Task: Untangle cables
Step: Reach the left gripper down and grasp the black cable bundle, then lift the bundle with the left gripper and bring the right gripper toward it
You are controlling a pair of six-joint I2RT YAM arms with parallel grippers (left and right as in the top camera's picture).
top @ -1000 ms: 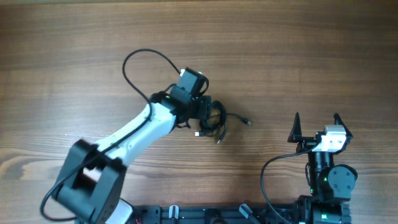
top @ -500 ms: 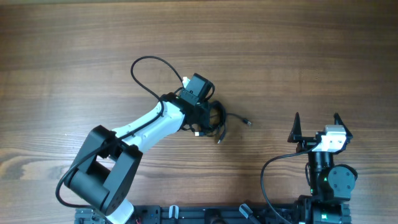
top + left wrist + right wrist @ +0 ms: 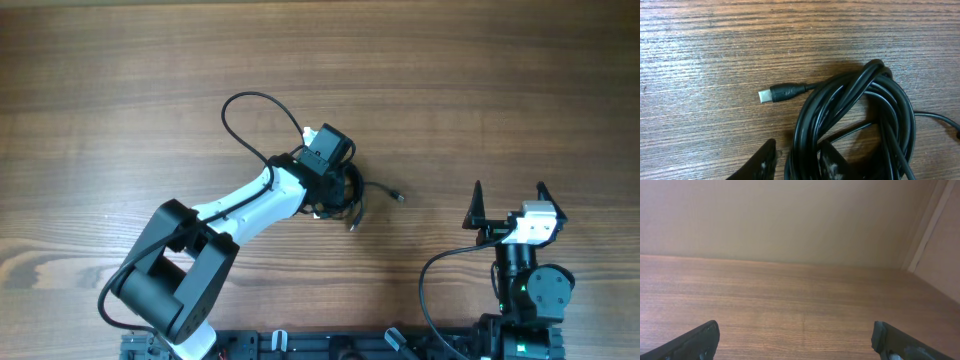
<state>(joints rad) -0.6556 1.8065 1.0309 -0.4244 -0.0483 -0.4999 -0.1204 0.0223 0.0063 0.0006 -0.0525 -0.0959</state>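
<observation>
A brown wood-grain table [image 3: 120,80] fills the overhead view; behind it stands a plain beige wall [image 3: 790,215], evenly lit.

We're at a robot test bench here, a lab sort of room: a white arm [image 3: 245,200] and a dark arm [image 3: 527,285] standing by a black rail [image 3: 330,345] at the edge of a wood-grain table [image 3: 480,80], bare beige wall [image 3: 790,215] behind, pale trim [image 3: 927,222] at its corner.

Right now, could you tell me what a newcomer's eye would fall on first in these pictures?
The black tangle of cables at the centre of the table, with the left end effector straddling strands. One silvery-tipped plug pokes out left of the coil in the left wrist view. The right end effector sits open, lower right.
</observation>
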